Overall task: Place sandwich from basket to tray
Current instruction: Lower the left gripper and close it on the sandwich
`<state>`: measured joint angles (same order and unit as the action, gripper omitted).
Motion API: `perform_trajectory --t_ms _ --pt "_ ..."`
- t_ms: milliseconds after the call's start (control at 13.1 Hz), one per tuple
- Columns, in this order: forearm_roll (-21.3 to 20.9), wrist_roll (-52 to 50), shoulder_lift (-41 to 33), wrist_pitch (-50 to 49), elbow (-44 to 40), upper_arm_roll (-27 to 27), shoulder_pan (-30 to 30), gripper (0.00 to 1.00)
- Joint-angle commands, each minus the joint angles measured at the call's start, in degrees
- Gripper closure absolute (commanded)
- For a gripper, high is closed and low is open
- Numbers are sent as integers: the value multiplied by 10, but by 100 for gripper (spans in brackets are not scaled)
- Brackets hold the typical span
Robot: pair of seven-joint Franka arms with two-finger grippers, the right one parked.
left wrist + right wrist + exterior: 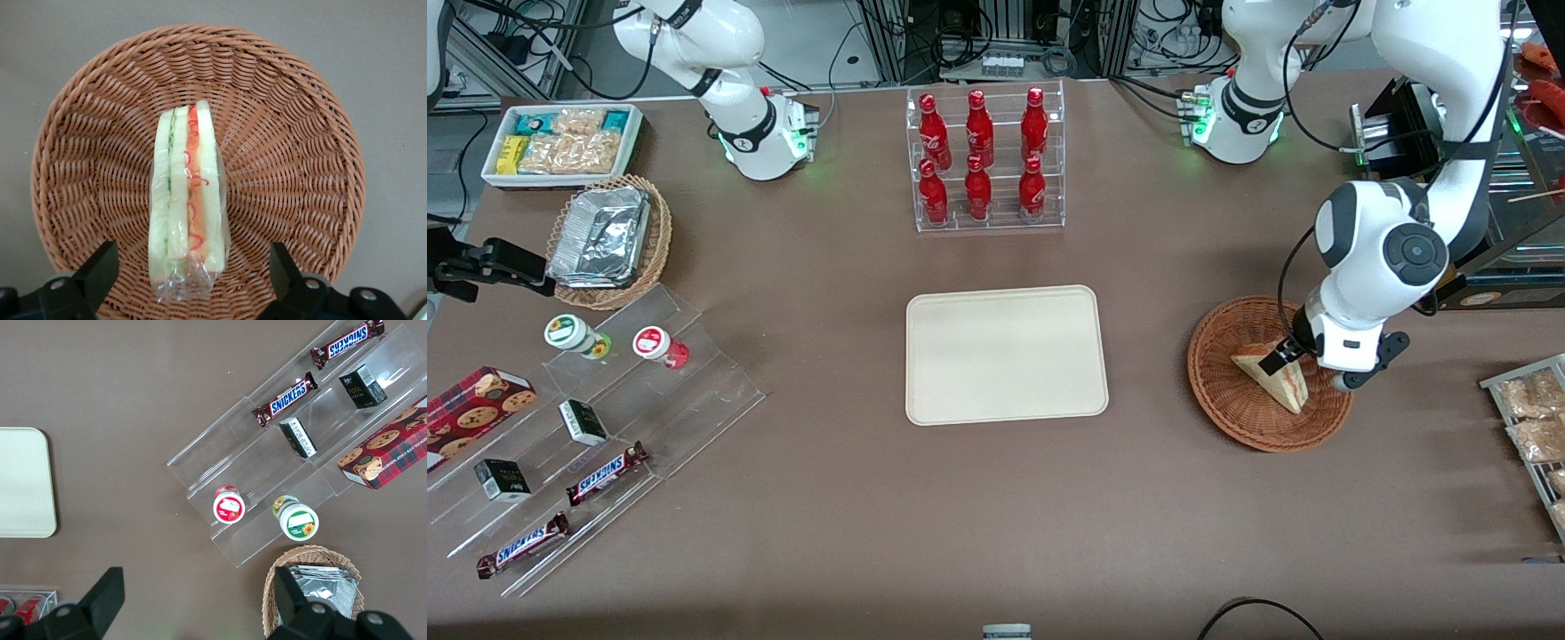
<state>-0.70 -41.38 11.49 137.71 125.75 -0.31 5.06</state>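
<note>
The sandwich (1274, 374), a tan wedge in clear wrap with red and green filling, lies in the round reddish-brown wicker basket (1218, 382) toward the working arm's end of the table. My left gripper (1296, 360) hangs over the basket just above the sandwich. In the left wrist view its black fingers (100, 267) stand wide apart on either side of the sandwich (187, 200), not touching it; the gripper (190, 280) is open and the basket (300, 167) fills the view. The cream tray (1005, 353) lies bare at mid-table.
A clear rack of red bottles (984, 160) stands farther from the front camera than the tray. A wire rack of snack bags (1534, 427) lies beside the basket at the table's edge. Acrylic steps with snacks (587, 436), a foil-tray basket (609, 240) and a white bin (560, 142) are toward the parked arm's end.
</note>
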Motion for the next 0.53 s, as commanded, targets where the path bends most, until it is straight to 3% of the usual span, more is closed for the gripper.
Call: perform_trajectory --t_ms 0,458 --pt "-4 -12 15 25 1 0 0 0" --pt "-4 -12 26 37 2 0 -2 0"
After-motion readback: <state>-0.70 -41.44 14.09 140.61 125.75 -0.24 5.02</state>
